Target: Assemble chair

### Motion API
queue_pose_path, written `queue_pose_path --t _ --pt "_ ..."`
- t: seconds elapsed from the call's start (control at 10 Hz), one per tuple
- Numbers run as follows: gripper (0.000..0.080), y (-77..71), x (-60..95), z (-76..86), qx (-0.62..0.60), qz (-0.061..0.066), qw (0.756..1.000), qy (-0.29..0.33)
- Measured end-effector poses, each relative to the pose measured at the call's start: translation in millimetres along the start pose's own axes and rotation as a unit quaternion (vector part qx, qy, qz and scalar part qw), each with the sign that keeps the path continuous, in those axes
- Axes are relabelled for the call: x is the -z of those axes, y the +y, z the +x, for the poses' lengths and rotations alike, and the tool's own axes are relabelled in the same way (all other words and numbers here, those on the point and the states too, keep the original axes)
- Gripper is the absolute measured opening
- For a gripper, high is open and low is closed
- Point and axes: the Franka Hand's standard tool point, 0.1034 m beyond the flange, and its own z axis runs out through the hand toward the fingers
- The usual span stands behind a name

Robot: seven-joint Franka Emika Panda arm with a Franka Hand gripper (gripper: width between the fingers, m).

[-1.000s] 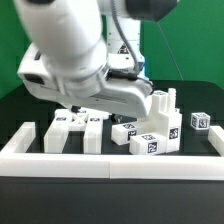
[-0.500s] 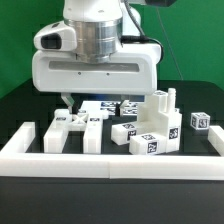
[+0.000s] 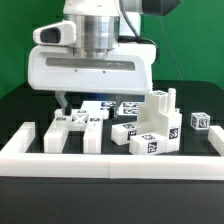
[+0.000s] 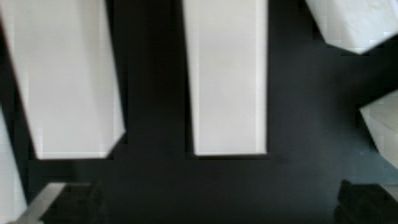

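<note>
The chair's white tagged parts lie loose on the black table. Two long bars (image 3: 57,131) (image 3: 93,131) lie side by side at the exterior view's left. Both bars also show lengthwise in the wrist view (image 4: 64,80) (image 4: 226,75). A blocky stack of parts (image 3: 157,123) with an upright peg stands at the right, with a small block (image 3: 125,132) beside it. My gripper (image 3: 96,100) hangs above the front ends of the bars. It is open and empty, with dark fingertips (image 4: 71,205) wide apart over the table between and beyond the bars.
A long white border wall (image 3: 110,160) runs along the front. A small tagged cube (image 3: 200,121) sits at the far right. More tagged white pieces (image 3: 127,107) lie behind the gripper. A green backdrop stands behind the table.
One second ago the arm was tilted over the parts. It has since swung upright with the hand square over the two bars, and has barely moved in the last half second.
</note>
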Motion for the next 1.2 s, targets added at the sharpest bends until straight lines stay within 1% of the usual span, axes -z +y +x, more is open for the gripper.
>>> queue_pose_path --t 0.1,0.3,0.6,0.8,1.0,1.1,1.2 --pt "0.0649 5.1 -1.0 -6.2 0.003 0.001 1.000 -0.004" --pt "0.0649 3.8 -9.2 -17.6 0.003 0.001 1.000 -0.009" --pt "0.0649 3.2 -22.5 -16.9 0.016 -0.006 1.000 -0.004" --pt "0.0649 3.2 -21.7 -16.6 0.016 -0.005 1.000 -0.004" --pt "0.0649 5.8 -24.3 -20.3 0.029 -0.004 1.000 -0.006" --pt "0.0649 -2.5 -31.0 -27.2 0.034 -0.001 0.999 -0.010" --pt "0.0649 -7.1 -36.0 -30.7 0.038 0.000 0.999 -0.015"
